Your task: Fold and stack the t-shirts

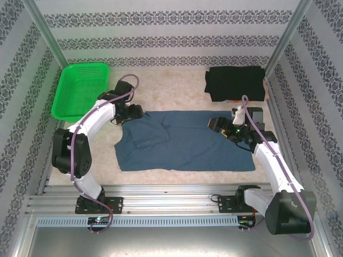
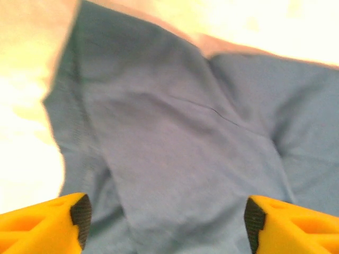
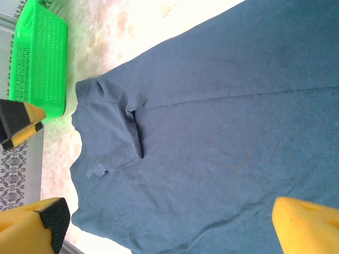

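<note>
The slate-blue t-shirt (image 1: 185, 144) lies spread flat in the middle of the table, with its left sleeve (image 1: 149, 134) folded in over the body. The black t-shirt (image 1: 236, 83) lies folded at the back right. My left gripper (image 1: 135, 112) hovers at the blue shirt's back left corner. In the left wrist view the left gripper (image 2: 167, 219) is open, with blue cloth (image 2: 175, 132) below and nothing between its fingers. My right gripper (image 1: 218, 126) is over the shirt's right part. It stands wide open (image 3: 169, 225) above the blue t-shirt (image 3: 222, 132).
A bright green lattice basket (image 1: 80, 88) stands at the back left, also seen as the basket (image 3: 39, 58) in the right wrist view. Patterned walls close in both sides and the back. Metal rails run along the near edge (image 1: 171, 193).
</note>
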You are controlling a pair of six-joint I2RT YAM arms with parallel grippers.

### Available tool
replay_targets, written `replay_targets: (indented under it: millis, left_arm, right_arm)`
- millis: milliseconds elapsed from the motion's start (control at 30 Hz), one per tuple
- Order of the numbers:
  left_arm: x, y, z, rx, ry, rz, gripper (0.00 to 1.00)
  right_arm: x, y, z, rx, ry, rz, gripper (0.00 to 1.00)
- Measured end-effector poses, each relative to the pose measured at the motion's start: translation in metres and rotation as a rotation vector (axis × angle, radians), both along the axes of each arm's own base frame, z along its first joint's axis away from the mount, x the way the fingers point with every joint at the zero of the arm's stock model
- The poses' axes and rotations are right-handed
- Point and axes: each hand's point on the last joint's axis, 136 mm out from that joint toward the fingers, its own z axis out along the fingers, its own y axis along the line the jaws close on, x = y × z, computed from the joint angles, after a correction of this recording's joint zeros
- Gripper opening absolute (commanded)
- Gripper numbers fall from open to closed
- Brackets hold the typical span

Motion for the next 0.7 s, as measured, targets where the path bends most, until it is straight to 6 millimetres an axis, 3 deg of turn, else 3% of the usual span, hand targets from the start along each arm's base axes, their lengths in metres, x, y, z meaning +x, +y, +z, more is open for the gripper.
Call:
replay_targets:
  millis: [67,200,400,700]
  left_arm:
    - [0.01,0.008,-0.014,0.013,0.006,0.025,0.69]
    - [0.028,0.005,-0.05,0.012,0.033,0.038,0.56]
    - [0.046,0.013,-0.091,0.013,0.071,0.116,0.43]
    - [0.058,0.099,-0.094,0.068,0.055,0.328,0.45]
  right_arm:
    - [0.0,0.0,-0.002,-0.001,0.006,0.002,0.98]
    - [0.002,0.0,-0.01,-0.002,0.034,0.001,0.98]
    - [0.016,-0.009,-0.036,-0.055,0.12,-0.033,0.98]
    - [0.077,-0.033,-0.071,-0.179,0.229,-0.137,0.97]
